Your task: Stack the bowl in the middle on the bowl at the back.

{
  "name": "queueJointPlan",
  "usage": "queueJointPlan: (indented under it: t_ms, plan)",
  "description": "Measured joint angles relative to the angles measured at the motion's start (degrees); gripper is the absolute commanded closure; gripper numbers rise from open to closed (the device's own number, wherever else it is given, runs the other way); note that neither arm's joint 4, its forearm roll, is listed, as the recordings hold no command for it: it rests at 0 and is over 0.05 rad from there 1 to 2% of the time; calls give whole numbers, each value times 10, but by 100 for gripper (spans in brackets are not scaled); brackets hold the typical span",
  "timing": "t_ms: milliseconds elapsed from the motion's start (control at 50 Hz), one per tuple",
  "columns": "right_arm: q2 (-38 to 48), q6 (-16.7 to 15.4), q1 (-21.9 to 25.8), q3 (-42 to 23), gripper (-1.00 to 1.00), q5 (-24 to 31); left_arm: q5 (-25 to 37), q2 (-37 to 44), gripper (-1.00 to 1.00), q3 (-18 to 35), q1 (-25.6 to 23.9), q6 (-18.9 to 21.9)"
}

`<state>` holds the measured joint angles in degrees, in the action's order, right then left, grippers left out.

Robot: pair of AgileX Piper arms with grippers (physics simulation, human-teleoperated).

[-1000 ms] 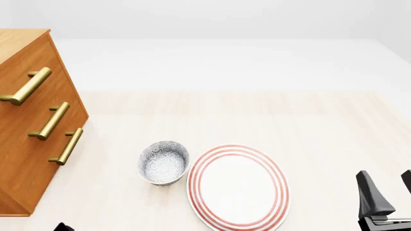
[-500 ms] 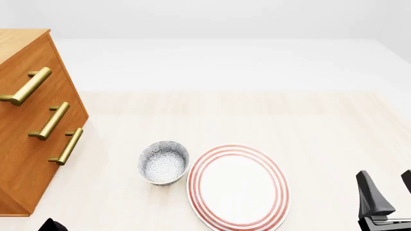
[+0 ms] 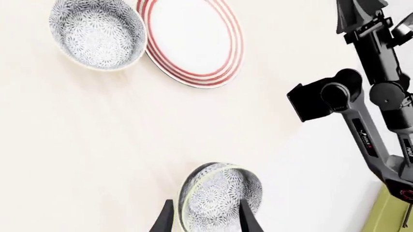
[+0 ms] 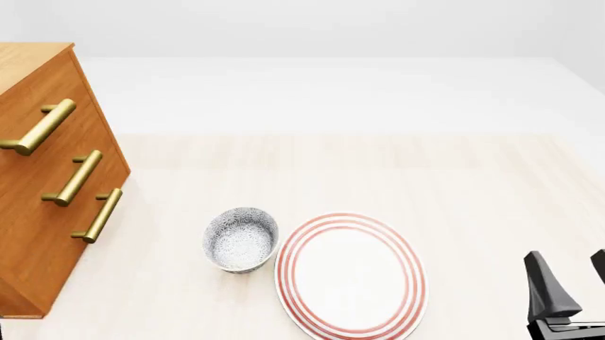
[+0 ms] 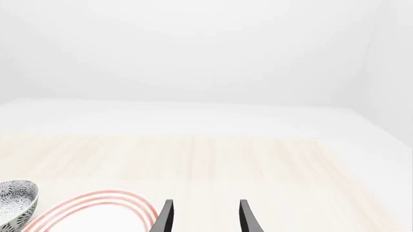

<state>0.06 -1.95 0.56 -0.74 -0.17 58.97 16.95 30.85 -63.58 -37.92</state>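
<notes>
A: Item one — the bowl in the middle [image 3: 219, 193]. We find it only in the left wrist view, on the counter [image 4: 378, 177] directly ahead of the left gripper [image 3: 206, 203], well apart from its twin.

B: Jaws there?

A: Released, spread about as wide as the bowl. One finger overlaps its rim in that view, but we cannot tell whether it touches. The right gripper [image 5: 206, 203] is also released, with nothing between its jaws.

B: Item two — the bowl at the back [image 4: 241, 239], just beside the red-ringed plate [image 4: 350, 280], with the drawer cabinet [image 4: 47, 177] to the left.

A: As we judge it, the step is the grasp. We should pinch one wall of the rim squarely, lift clear of the counter, keep the bowl level, centre it over the back bowl, and stay off the plate.
</notes>
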Motion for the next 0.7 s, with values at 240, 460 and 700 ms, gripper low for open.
queueJointPlan:
  t_ms: [240, 460, 700]
  plan:
    - [0, -2, 0, 0, -100, 0, 74, -36, -100, 74, 46, 26]
    - [0, -4, 1, 0, -100, 0, 97, -53, -100, 124, 99, 42]
    - [0, -4, 5, -19, -100, 10, 106, -82, -100, 167, 172, 57]
